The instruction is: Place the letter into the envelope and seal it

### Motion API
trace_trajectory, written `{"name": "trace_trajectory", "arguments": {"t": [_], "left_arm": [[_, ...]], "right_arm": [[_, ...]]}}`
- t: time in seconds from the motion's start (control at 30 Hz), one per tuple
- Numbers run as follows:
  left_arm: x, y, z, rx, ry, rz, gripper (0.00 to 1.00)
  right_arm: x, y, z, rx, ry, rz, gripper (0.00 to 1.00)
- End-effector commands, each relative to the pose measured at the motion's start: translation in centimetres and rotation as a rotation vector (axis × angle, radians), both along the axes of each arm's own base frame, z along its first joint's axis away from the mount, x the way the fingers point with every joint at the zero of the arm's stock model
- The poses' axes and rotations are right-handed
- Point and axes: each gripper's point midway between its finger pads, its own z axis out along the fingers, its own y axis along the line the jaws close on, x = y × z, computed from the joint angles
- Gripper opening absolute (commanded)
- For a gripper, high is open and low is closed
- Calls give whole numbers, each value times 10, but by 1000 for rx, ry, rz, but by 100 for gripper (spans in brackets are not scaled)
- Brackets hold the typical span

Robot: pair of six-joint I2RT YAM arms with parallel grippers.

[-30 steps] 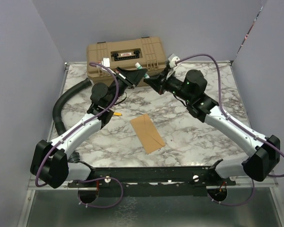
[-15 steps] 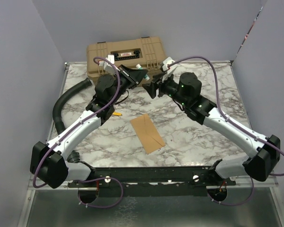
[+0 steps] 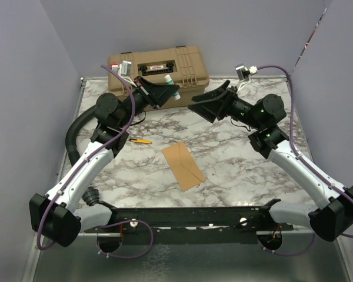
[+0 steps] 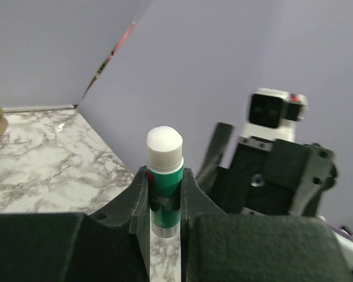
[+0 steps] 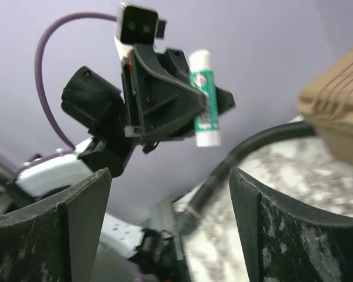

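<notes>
The kraft-brown envelope (image 3: 183, 164) lies flat in the middle of the marble table. The letter is hidden from view. My left gripper (image 3: 168, 91) (image 4: 165, 200) is raised near the back of the table and shut on a green glue stick (image 4: 165, 173) (image 5: 203, 100) with a white end pointing up. My right gripper (image 3: 206, 104) (image 5: 169, 176) hangs in the air to the right of it, facing it. Its jaws are wide open with nothing between them. Both grippers are well above and behind the envelope.
A tan plastic case (image 3: 159, 66) stands at the back edge, right behind the left gripper. A black hose (image 3: 81, 126) curves along the left side. A small yellow-and-black object (image 3: 142, 141) lies left of the envelope. Grey walls close in on both sides.
My right gripper has opened beside the glue stick and drawn back to the right. The left arm has swung left, still holding the stick. The envelope has not moved.
</notes>
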Motion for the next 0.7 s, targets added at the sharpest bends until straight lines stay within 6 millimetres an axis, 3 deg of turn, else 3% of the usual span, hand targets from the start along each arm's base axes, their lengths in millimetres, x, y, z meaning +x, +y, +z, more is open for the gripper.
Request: {"name": "trace_trajectory", "arguments": {"t": [0.0, 0.27, 0.53, 0.67], "left_arm": [[-38, 0, 45, 3, -143, -119, 0], [-43, -4, 50, -73, -53, -187, 0], [-44, -3, 48, -105, -37, -193, 0], [-45, -3, 46, -108, -36, -190, 0]], "right_arm": [[-24, 7, 13, 210, 167, 248, 84], [-9, 23, 15, 252, 193, 339, 80], [-15, 26, 22, 263, 154, 410, 72], [-11, 32, 27, 242, 153, 434, 58]]}}
